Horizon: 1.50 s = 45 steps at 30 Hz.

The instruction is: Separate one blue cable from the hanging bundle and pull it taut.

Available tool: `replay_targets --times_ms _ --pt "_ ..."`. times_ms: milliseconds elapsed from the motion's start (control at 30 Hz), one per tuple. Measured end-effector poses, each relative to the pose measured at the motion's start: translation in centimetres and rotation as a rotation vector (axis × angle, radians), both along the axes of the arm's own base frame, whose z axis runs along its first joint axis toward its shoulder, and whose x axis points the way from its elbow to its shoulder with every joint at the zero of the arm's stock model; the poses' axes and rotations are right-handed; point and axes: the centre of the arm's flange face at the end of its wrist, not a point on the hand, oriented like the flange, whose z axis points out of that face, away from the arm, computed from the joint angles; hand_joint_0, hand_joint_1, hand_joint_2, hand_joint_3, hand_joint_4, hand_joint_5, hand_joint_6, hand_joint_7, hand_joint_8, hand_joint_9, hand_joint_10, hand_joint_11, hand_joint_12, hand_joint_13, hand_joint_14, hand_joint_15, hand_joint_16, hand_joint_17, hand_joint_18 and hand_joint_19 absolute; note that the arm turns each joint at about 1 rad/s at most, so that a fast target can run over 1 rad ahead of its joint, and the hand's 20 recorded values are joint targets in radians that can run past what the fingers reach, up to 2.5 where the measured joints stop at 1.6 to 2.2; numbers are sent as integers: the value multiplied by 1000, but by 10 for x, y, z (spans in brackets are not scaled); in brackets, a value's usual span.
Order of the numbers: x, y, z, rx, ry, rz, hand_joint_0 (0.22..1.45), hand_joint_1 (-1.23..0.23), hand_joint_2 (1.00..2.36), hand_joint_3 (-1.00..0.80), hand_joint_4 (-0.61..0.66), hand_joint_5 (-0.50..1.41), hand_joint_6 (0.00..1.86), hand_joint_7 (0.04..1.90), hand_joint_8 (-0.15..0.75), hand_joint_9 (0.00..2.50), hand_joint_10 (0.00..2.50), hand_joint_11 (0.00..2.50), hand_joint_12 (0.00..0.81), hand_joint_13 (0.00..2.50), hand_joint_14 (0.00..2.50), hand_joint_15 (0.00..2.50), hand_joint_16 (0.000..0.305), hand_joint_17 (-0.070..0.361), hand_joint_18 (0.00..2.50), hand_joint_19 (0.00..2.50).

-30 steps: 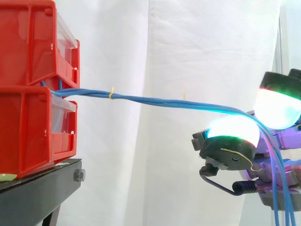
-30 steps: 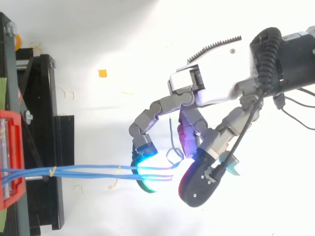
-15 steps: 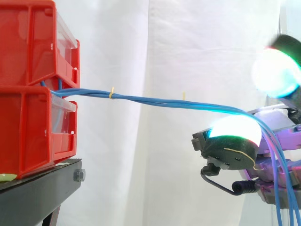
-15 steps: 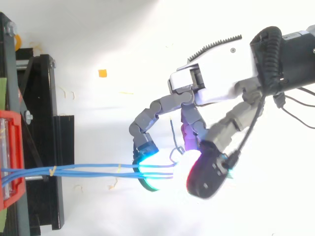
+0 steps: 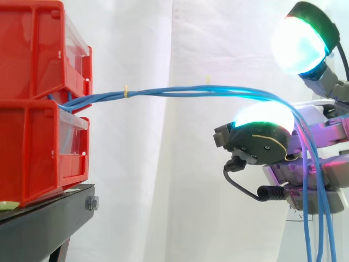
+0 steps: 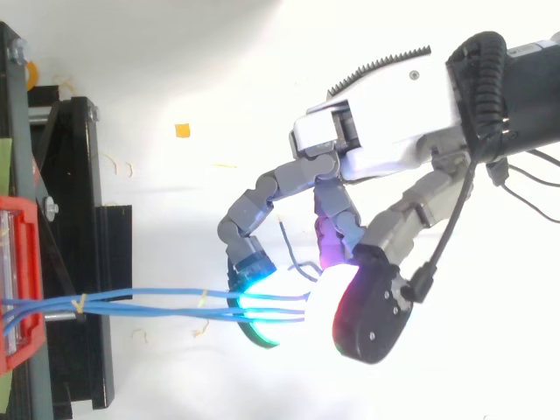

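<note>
Several blue cables (image 5: pixel 180 93) run as a bundle from the red bins (image 5: pixel 32 98) rightward, bound by a small yellow tie (image 5: pixel 126 90). They arch over a glowing fingertip (image 5: pixel 262 117) of my hand (image 5: pixel 311 164), then hang down in front of the palm. The thumb pad (image 5: pixel 297 43) stands well above the cables and is not touching them. In the top view the cables (image 6: pixel 157 302) end at the cyan pad under the curled fingers of the hand (image 6: pixel 385 149). One cable is apart from the others.
The red bins (image 6: pixel 17 280) sit on a black stand (image 5: pixel 49 218) at the left. A white curtain hangs behind. A small orange scrap (image 6: pixel 182 130) and thin yellow shreds lie on the white floor.
The thumb pad has swung up and away from the cables. The hand has risen, lifting the bundle so it arches higher.
</note>
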Motion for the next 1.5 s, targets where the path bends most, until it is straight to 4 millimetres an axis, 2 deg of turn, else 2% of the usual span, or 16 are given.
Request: replay_targets --times_ms 233,300,400,533,567,667,800,867,933,1100,1200,1267,1333,1500 --pt "0 -1 2 0 12 -3 396 -664 1000 -500 85 149 504 1294 147 1872 1 52 306 1365 12 328 89 201 1177 344" --pt "0 -1 2 0 12 -4 352 -740 1000 -500 104 147 504 1307 161 1866 1 48 322 1381 11 317 94 211 1222 319" --pt "0 -1 3 1 13 -4 337 -774 1000 -500 117 144 503 1329 172 1839 1 64 340 1373 11 322 96 215 1236 315" --pt "0 -1 3 6 14 -5 364 -819 1000 -500 95 150 503 1296 162 1873 3 60 315 1372 12 322 93 209 1211 323" --pt "0 -1 2 7 14 -5 380 -812 1000 -500 93 150 503 1300 158 1878 2 77 312 1369 12 330 92 206 1196 325" --pt "0 -1 2 9 16 -5 448 -659 1000 -500 79 149 503 1295 135 1869 4 90 288 1353 14 355 85 192 1124 374" --pt "0 -1 2 9 16 -5 448 -622 1000 -500 99 146 504 1302 129 1870 2 84 289 1356 13 360 85 192 1119 377" --pt "0 -1 2 9 17 -5 433 -707 1000 -500 96 147 504 1280 134 1879 4 79 287 1367 15 352 86 194 1133 367" --pt "0 -1 2 10 17 -6 461 -827 1000 -500 87 149 504 1265 103 1928 2 56 274 1369 12 316 82 185 1100 366" --pt "0 -1 2 10 17 -5 592 -939 1000 -500 40 147 504 1243 66 1889 0 31 254 1296 11 284 70 159 996 394" --pt "0 -1 2 10 17 -4 621 -906 1000 -500 32 146 504 1235 43 1888 0 14 236 1269 11 276 64 145 959 415" --pt "0 -1 2 10 17 -4 548 -860 1000 -500 44 147 504 1229 35 1902 0 0 237 1280 10 272 66 149 980 408" --pt "-1 -1 2 10 17 -4 471 -757 1000 -500 63 150 505 1226 39 1932 0 0 255 1308 9 244 71 159 1027 368" --pt "-1 -1 2 9 16 -3 463 -542 1000 -500 75 150 505 1248 52 1931 0 0 257 1312 9 245 72 161 1023 355"
